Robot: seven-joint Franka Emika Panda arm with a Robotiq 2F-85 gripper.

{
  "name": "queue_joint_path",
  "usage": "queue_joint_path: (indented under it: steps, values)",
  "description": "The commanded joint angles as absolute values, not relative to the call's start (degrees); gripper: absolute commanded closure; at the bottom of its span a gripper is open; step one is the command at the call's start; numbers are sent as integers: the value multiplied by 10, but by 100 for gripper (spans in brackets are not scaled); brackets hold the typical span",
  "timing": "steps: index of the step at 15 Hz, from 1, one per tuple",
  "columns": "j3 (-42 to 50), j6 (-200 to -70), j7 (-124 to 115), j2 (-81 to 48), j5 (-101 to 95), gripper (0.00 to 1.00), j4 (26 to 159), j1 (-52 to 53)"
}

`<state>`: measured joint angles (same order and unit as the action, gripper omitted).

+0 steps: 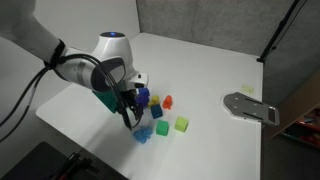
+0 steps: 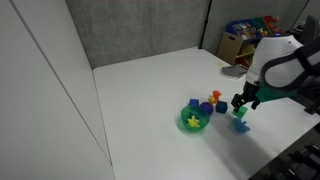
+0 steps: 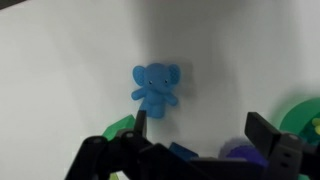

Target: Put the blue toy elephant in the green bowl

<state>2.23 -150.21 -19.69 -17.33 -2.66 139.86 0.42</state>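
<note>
The blue toy elephant lies flat on the white table, seen in the wrist view just beyond my left fingertip. It also shows in both exterior views. My gripper is open and empty, hovering well above the table close to the elephant. The green bowl stands on the table beside the blocks with a yellow thing in it. Its rim shows at the wrist view's right edge. In an exterior view it is mostly hidden behind the gripper.
Small blocks lie around: a light green cube, a small blue block, a dark blue-purple cube and a red-orange toy. A grey flat object lies near the table's edge. A shelf of packets stands beyond the table.
</note>
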Motion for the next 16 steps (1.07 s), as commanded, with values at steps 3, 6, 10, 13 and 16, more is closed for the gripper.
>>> queue_joint_path:
  steps: [3,6,10,13,16]
  values:
    - [20,-1550,-99,-250,66,0,1379,-50]
    - [33,-1548,-106,-295,63,0,1354,-45]
    - [63,-1543,-149,-352,39,0,1307,-2]
    - [83,-1547,-181,-380,33,0,1278,37]
    - [101,-1548,-213,-403,28,0,1260,73]
